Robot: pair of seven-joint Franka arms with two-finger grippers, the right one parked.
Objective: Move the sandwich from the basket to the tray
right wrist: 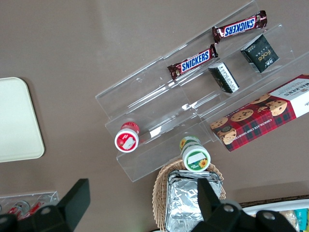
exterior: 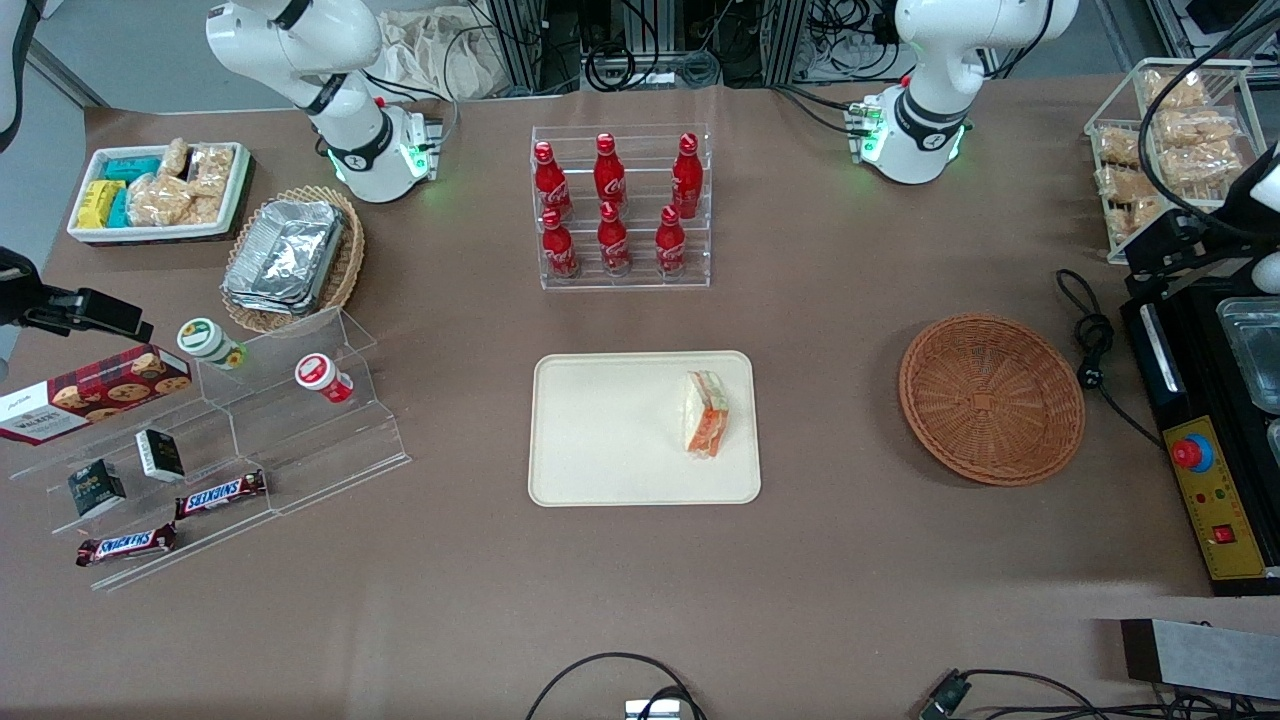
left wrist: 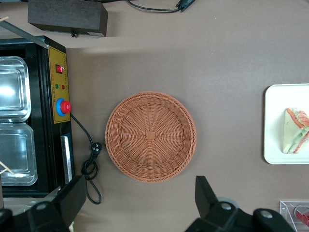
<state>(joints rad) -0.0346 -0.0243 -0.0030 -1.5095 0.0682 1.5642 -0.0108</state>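
The sandwich (exterior: 705, 413), a wrapped white-bread wedge with orange and green filling, lies on the cream tray (exterior: 600, 440) near the tray's end toward the working arm. The left wrist view shows the sandwich (left wrist: 297, 131) on the tray (left wrist: 275, 121) as well. The round reddish-brown wicker basket (exterior: 991, 398) stands empty beside the tray, toward the working arm's end of the table. My gripper (exterior: 1165, 262) hangs high above the table by the black appliance, apart from the basket (left wrist: 150, 137). The gripper (left wrist: 140, 198) is open, with nothing between its fingers (left wrist: 205, 193).
A black appliance (exterior: 1215, 480) with steel pans and a coiled power cord (exterior: 1092, 345) sit next to the basket. An acrylic rack of red bottles (exterior: 620, 210) stands farther from the camera than the tray. A clear snack stand (exterior: 230, 440), a foil-tray basket (exterior: 292, 258) and a white bin (exterior: 160, 190) are toward the parked arm's end.
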